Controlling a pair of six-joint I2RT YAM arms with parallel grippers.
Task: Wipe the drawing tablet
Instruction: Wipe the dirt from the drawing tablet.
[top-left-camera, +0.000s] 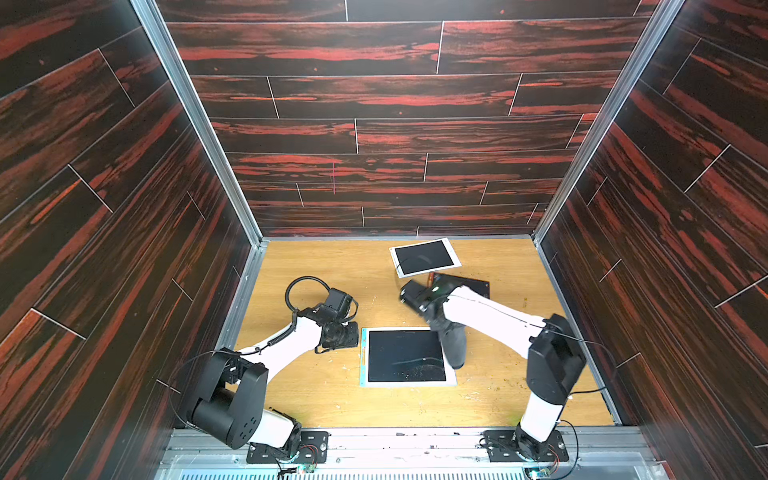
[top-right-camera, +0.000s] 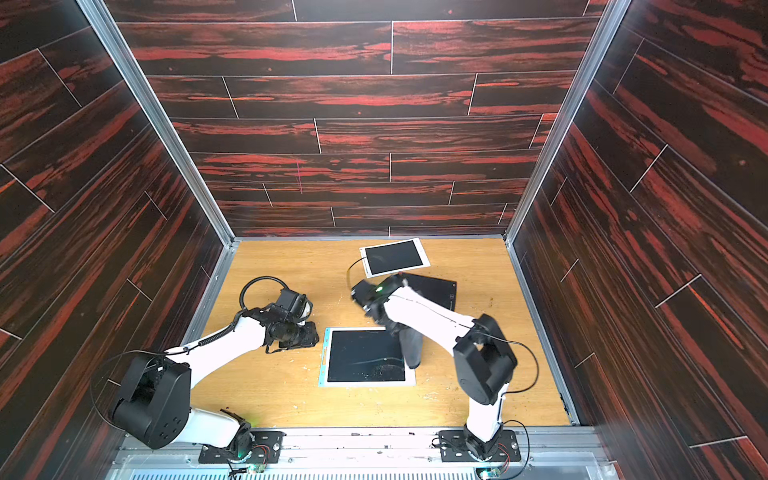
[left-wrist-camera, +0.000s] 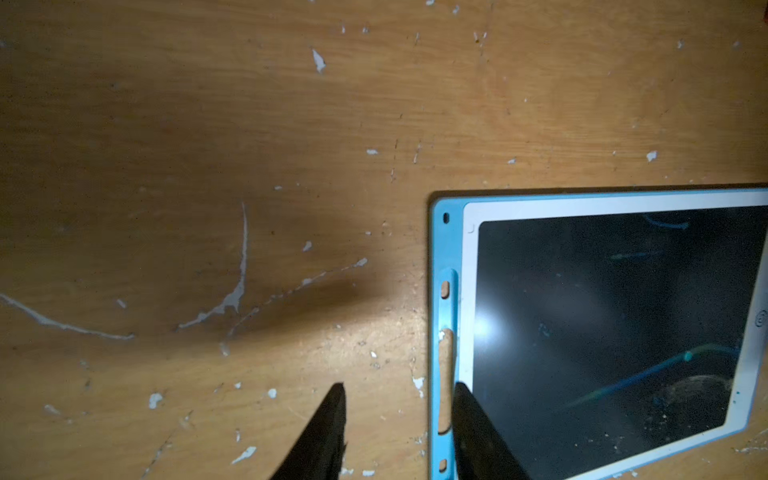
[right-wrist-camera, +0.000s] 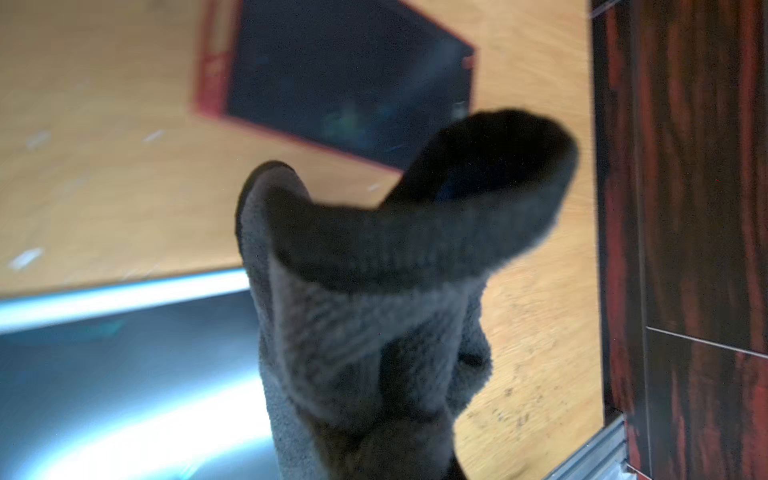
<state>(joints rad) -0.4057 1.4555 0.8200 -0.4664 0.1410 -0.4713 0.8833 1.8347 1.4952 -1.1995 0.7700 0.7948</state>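
I am pinching a dark grey cloth (top-left-camera: 453, 343) in my right hand (top-left-camera: 432, 313). The cloth is bunching around the fingers and hiding them in the right wrist view, but it is hanging freely from that hand in both top views. Its lower end is dangling over the right edge of the drawing tablet (top-left-camera: 405, 357), and I cannot tell whether it is touching the screen.

The drawing tablet, with its blue and white frame, is lying flat on the wooden surface (top-left-camera: 316, 257) near the front, between my two arms. Its dark screen is showing a faint curved line and a speckled smudge (left-wrist-camera: 698, 390) towards the front right corner.

My left hand (left-wrist-camera: 399, 388) is hovering at the tablet's left edge with its fingers (left-wrist-camera: 332, 415) spread part-way and nothing between them. One fingertip is lying over the blue frame and the other over bare wood. I cannot tell whether either is touching.

Two more tablets are lying farther back. A white-framed tablet (top-left-camera: 424, 257) is sitting near the back wall. A dark tablet with a red edge (right-wrist-camera: 345, 75) is lying just beside it, partly under my right wrist in both top views. The surface is showing pale scratches and chips (left-wrist-camera: 239, 291) to the left of the drawing tablet.
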